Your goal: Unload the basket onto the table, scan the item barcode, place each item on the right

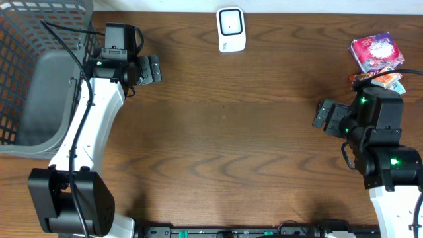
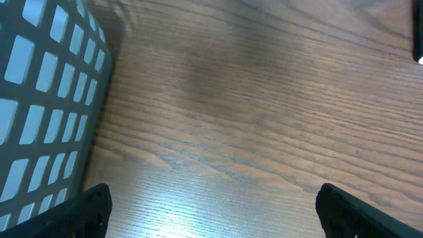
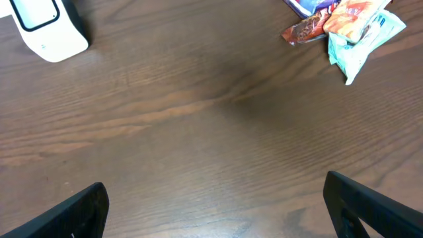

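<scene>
A white barcode scanner [image 1: 231, 30] stands at the back middle of the table and shows again at the top left of the right wrist view [image 3: 43, 26]. The items lie at the far right: a pink box [image 1: 377, 53] and some snack packets [image 1: 382, 80] [image 3: 347, 26] beside it. My left gripper [image 1: 149, 69] [image 2: 211, 215] hovers open over bare wood next to the basket. Near the right side, my right gripper [image 1: 326, 114] [image 3: 218, 208] is open too, with only table between its fingers [image 3: 73, 215], short of the packets.
A grey mesh basket [image 1: 39, 73] [image 2: 46, 99] fills the left edge of the table, close beside the left gripper. Wooden tabletop [image 1: 231, 132] spans the space between the two arms.
</scene>
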You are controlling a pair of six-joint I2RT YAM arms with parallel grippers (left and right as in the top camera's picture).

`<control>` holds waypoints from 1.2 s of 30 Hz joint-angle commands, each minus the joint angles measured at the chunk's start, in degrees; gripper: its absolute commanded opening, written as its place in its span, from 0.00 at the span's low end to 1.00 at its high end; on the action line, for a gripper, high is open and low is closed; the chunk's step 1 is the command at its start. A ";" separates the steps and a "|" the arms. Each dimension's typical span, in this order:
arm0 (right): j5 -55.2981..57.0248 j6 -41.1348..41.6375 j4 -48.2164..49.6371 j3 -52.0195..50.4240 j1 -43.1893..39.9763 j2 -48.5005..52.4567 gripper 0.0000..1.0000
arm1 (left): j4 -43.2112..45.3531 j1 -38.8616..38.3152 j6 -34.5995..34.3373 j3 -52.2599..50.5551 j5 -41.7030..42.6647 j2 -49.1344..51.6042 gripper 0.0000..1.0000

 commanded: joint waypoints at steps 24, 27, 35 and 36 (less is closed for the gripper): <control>-0.11 -0.87 -5.31 -0.39 0.33 -0.26 0.99 | -0.13 0.26 0.52 -0.17 -0.52 0.39 0.98; -0.11 -0.90 -5.51 -0.39 0.33 -0.26 0.99 | -0.13 0.26 0.52 -0.17 -0.52 0.39 0.98; -0.15 -0.87 -5.90 -0.39 0.35 -0.28 0.99 | -0.13 0.26 0.52 -0.17 -0.55 0.39 0.98; -0.15 -0.87 -5.88 -0.39 0.33 -0.26 0.99 | -0.13 0.26 0.52 -0.17 -0.52 0.39 0.98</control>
